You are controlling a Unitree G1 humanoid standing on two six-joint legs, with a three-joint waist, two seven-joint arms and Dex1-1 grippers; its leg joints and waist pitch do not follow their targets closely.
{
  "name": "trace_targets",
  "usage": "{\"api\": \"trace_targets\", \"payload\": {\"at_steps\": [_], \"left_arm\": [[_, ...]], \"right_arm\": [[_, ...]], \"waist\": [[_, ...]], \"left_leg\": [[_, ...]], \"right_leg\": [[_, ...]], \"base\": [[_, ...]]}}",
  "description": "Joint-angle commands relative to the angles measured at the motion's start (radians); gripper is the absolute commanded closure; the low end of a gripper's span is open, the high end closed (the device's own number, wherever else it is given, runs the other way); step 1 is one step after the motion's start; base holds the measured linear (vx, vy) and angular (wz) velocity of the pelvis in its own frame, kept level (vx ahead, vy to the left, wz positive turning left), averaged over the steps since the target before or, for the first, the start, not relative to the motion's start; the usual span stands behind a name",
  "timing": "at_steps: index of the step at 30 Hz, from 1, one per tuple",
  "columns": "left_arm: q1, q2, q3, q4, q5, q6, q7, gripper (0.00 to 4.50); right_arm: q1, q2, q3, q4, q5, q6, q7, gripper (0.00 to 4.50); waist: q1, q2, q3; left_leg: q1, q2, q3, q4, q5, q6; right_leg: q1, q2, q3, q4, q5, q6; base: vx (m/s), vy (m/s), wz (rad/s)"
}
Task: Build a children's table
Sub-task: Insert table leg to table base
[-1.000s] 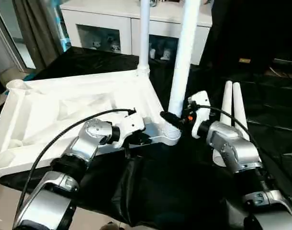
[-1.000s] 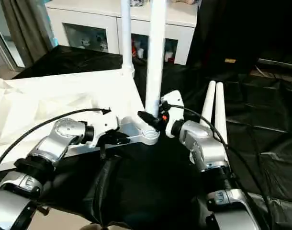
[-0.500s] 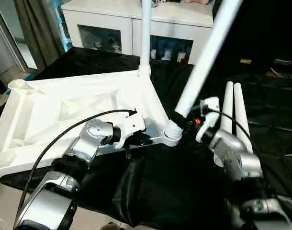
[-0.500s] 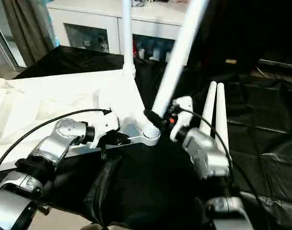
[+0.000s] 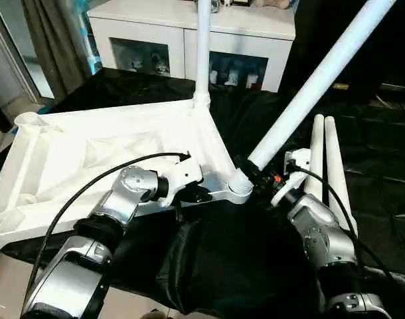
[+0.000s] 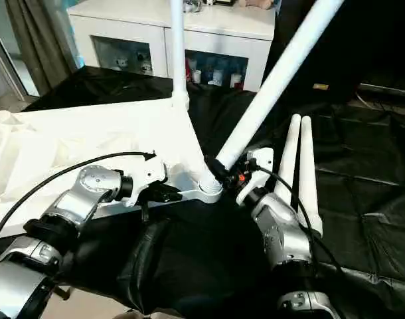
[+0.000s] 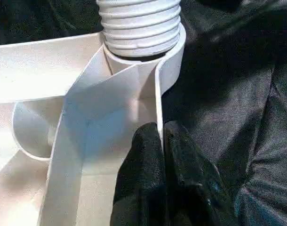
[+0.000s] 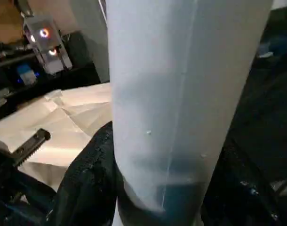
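My left fingers (image 7: 155, 155) are pinched shut on the near rim of the upside-down table top (image 5: 89, 159), which lies on black cloth (image 5: 242, 266), just beside its near corner socket (image 5: 237, 189). In that socket sits the ribbed foot of a leg (image 5: 315, 83) that leans steeply to my right, and my right fingers (image 8: 87, 188) are clamped around it just above the socket. Farther off, two loose legs (image 5: 325, 159) lie side by side on the cloth at my right, another leg (image 5: 203, 46) stands upright in the far corner socket, and a cabinet (image 5: 189, 33) behind holds small things on its glass-fronted shelves.
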Motion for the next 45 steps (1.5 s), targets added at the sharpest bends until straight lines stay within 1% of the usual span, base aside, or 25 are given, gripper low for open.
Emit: {"api": "trace_targets", "payload": {"at_steps": [1,2,3,4,8,9,10,11,12,13,16,19,21,24,26,28,29,32,33,36,40,42,43,44,45], "left_arm": [[-0.014,0.009,0.009,0.017,-0.002,-0.014,0.013,4.5],[-0.015,0.011,0.008,0.02,0.0,-0.016,0.014,4.5],[-0.015,0.012,0.008,0.022,0.001,-0.017,0.014,4.5],[-0.016,0.013,0.008,0.024,0.001,-0.018,0.014,4.5],[-0.015,0.014,0.008,0.028,0.001,-0.021,0.015,4.5],[-0.014,0.015,0.008,0.027,0.001,-0.021,0.014,4.5],[-0.014,0.015,0.008,0.027,0.0,-0.021,0.014,4.5],[-0.012,0.017,0.007,0.025,-0.001,-0.021,0.012,4.5],[-0.008,0.02,0.007,0.02,-0.004,-0.02,0.005,4.5],[-0.005,0.022,0.006,0.017,-0.007,-0.018,-0.004,4.5],[-0.003,0.024,0.005,0.014,-0.009,-0.018,-0.014,4.5],[0.022,0.037,-0.015,-0.03,-0.025,-0.011,-0.094,4.5],[0.028,0.041,-0.02,-0.042,-0.027,-0.006,-0.111,4.5],[0.046,0.056,-0.035,-0.09,-0.04,0.004,-0.166,4.5],[0.052,0.075,-0.044,-0.123,-0.051,0.001,-0.215,4.5],[0.051,0.087,-0.051,-0.134,-0.053,-0.007,-0.242,4.5],[0.051,0.094,-0.056,-0.142,-0.054,-0.012,-0.255,4.5],[0.054,0.1,-0.057,-0.157,-0.06,-0.007,-0.275,4.5],[0.056,0.101,-0.057,-0.164,-0.061,-0.003,-0.277,4.5],[0.054,0.1,-0.054,-0.168,-0.067,0.004,-0.279,4.5],[0.034,0.097,-0.05,-0.138,-0.04,-0.006,-0.217,4.5],[0.025,0.09,-0.04,-0.124,-0.038,-0.004,-0.192,4.5],[0.02,0.086,-0.034,-0.118,-0.037,0.004,-0.176,4.5],[0.014,0.081,-0.027,-0.115,-0.036,0.016,-0.158,4.5],[0.012,0.079,-0.026,-0.115,-0.036,0.021,-0.153,4.5]], "right_arm": [[0.044,-0.043,0.051,0.039,-0.1,0.014,0.003,2.62],[0.041,-0.059,0.08,0.034,-0.13,0.004,0.014,2.62],[0.039,-0.065,0.091,0.034,-0.142,-0.001,0.019,2.62],[0.036,-0.071,0.101,0.035,-0.154,-0.009,0.026,2.62],[0.023,-0.079,0.123,0.047,-0.168,-0.024,0.054,2.62],[0.02,-0.081,0.129,0.049,-0.168,-0.023,0.063,2.62],[0.018,-0.082,0.131,0.049,-0.168,-0.021,0.067,2.62],[0.016,-0.085,0.138,0.049,-0.166,-0.012,0.077,2.62],[0.009,-0.092,0.151,0.053,-0.163,0.008,0.102,2.62],[0.004,-0.094,0.156,0.059,-0.159,0.02,0.12,2.62],[-0.003,-0.096,0.159,0.068,-0.156,0.029,0.135,2.62],[-0.051,-0.118,0.188,0.131,-0.176,0.05,0.213,2.62],[-0.058,-0.123,0.194,0.139,-0.181,0.051,0.227,2.62],[-0.068,-0.138,0.2,0.136,-0.167,0.063,0.28,2.62],[-0.07,-0.163,0.211,0.123,-0.153,0.077,0.349,2.62],[-0.067,-0.18,0.223,0.114,-0.153,0.076,0.395,2.62],[-0.06,-0.191,0.231,0.104,-0.15,0.075,0.426,2.62],[-0.046,-0.2,0.237,0.089,-0.146,0.066,0.462,2.62],[-0.042,-0.201,0.236,0.084,-0.146,0.064,0.468,2.62],[-0.031,-0.202,0.235,0.082,-0.147,0.05,0.471,2.62],[-0.028,-0.188,0.219,0.094,-0.15,0.037,0.44,2.62],[-0.04,-0.175,0.203,0.112,-0.156,0.037,0.392,2.62],[-0.049,-0.167,0.195,0.13,-0.168,0.022,0.353,2.62],[-0.057,-0.159,0.185,0.149,-0.179,0.003,0.312,2.62],[-0.06,-0.156,0.181,0.155,-0.182,0.001,0.297,2.62]], "waist": [[-0.003,0.002,-0.054],[-0.002,0.003,-0.053],[-0.003,-0.002,-0.053],[-0.003,0.0,-0.052],[-0.005,-0.001,-0.051],[-0.007,-0.01,-0.051],[-0.005,-0.004,-0.05],[-0.005,-0.008,-0.05],[-0.005,-0.006,-0.05],[-0.006,-0.009,-0.05],[-0.005,-0.007,-0.051],[-0.007,-0.01,-0.051],[-0.006,-0.008,-0.052],[-0.008,-0.015,-0.053],[-0.006,-0.013,-0.053],[-0.005,-0.014,-0.05],[-0.007,-0.014,-0.041],[-0.006,-0.012,-0.037],[-0.007,-0.013,-0.037],[-0.008,-0.014,-0.036],[-0.008,-0.017,-0.038],[-0.009,-0.02,-0.034],[-0.011,-0.018,-0.03],[-0.011,-0.018,-0.03],[-0.015,-0.022,-0.027]], "left_leg": [[0.016,0.078,-0.043,-0.08,-0.262,0.006],[0.017,0.077,-0.044,-0.08,-0.266,0.006],[0.016,0.077,-0.043,-0.079,-0.269,0.006],[0.016,0.076,-0.044,-0.079,-0.273,0.008],[0.018,0.079,-0.045,-0.081,-0.286,0.011],[0.017,0.078,-0.044,-0.081,-0.287,0.013],[0.018,0.079,-0.045,-0.081,-0.284,0.016],[0.017,0.079,-0.045,-0.081,-0.281,0.018],[0.017,0.078,-0.045,-0.081,-0.279,0.019],[0.017,0.079,-0.044,-0.081,-0.276,0.022],[0.016,0.079,-0.043,-0.08,-0.269,0.024],[0.015,0.079,-0.042,-0.079,-0.257,0.027],[0.016,0.081,-0.041,-0.08,-0.252,0.025],[0.014,0.082,-0.04,-0.08,-0.247,0.028],[0.014,0.082,-0.04,-0.079,-0.239,0.031],[0.014,0.084,-0.038,-0.081,-0.24,0.037],[0.012,0.083,-0.038,-0.083,-0.248,0.039],[0.016,0.084,-0.04,-0.086,-0.272,0.035],[0.019,0.087,-0.042,-0.089,-0.287,0.026],[0.02,0.086,-0.042,-0.09,-0.29,0.021],[0.021,0.086,-0.04,-0.091,-0.273,0.025],[0.023,0.084,-0.039,-0.091,-0.288,0.025],[0.024,0.084,-0.043,-0.093,-0.315,0.015],[0.024,0.084,-0.043,-0.093,-0.315,0.015],[0.028,0.083,-0.046,-0.094,-0.339,0.004]], "right_leg": [[0.035,-0.119,0.072,-0.094,-0.304,-0.16],[0.034,-0.119,0.072,-0.095,-0.314,-0.159],[0.035,-0.12,0.072,-0.097,-0.326,-0.155],[0.035,-0.122,0.073,-0.098,-0.35,-0.15],[0.032,-0.121,0.074,-0.1,-0.364,-0.153],[0.033,-0.122,0.074,-0.101,-0.366,-0.153],[0.033,-0.123,0.075,-0.101,-0.374,-0.153],[0.033,-0.122,0.075,-0.1,-0.371,-0.152],[0.033,-0.122,0.074,-0.1,-0.37,-0.154],[0.033,-0.121,0.075,-0.1,-0.363,-0.155],[0.033,-0.122,0.075,-0.099,-0.356,-0.158],[0.034,-0.121,0.074,-0.095,-0.341,-0.166],[0.034,-0.12,0.075,-0.092,-0.311,-0.175],[0.036,-0.121,0.076,-0.09,-0.299,-0.178],[0.037,-0.121,0.075,-0.088,-0.295,-0.179],[0.036,-0.117,0.075,-0.087,-0.284,-0.178],[0.031,-0.116,0.075,-0.09,-0.295,-0.176],[0.029,-0.117,0.075,-0.096,-0.338,-0.169],[0.028,-0.116,0.076,-0.096,-0.343,-0.17],[0.029,-0.119,0.076,-0.097,-0.338,-0.176],[0.03,-0.118,0.077,-0.096,-0.31,-0.184],[0.027,-0.119,0.076,-0.102,-0.35,-0.178],[0.025,-0.124,0.076,-0.109,-0.43,-0.162],[0.025,-0.124,0.076,-0.109,-0.43,-0.162],[0.021,-0.126,0.075,-0.117,-0.495,-0.145]], "base": [[0.0,0.0,0.0],[0.0,0.0,0.0],[0.0,0.0,0.0],[0.0,0.0,0.0],[0.0,0.0,0.0],[0.0,0.0,0.0],[0.0,0.0,0.0],[0.0,0.0,0.0],[0.0,0.0,0.0],[0.0,0.0,0.0],[0.0,0.0,0.0],[0.0,0.0,0.0],[0.0,0.0,0.0],[0.0,0.0,0.0],[0.0,0.0,0.0],[0.0,0.0,0.0],[0.0,0.0,0.0],[0.0,0.0,0.0],[0.0,0.0,0.0],[0.0,0.0,0.0],[0.0,0.0,0.0],[0.0,0.0,0.0],[0.0,0.0,0.0],[0.0,0.0,0.0],[0.0,0.0,0.0]]}}
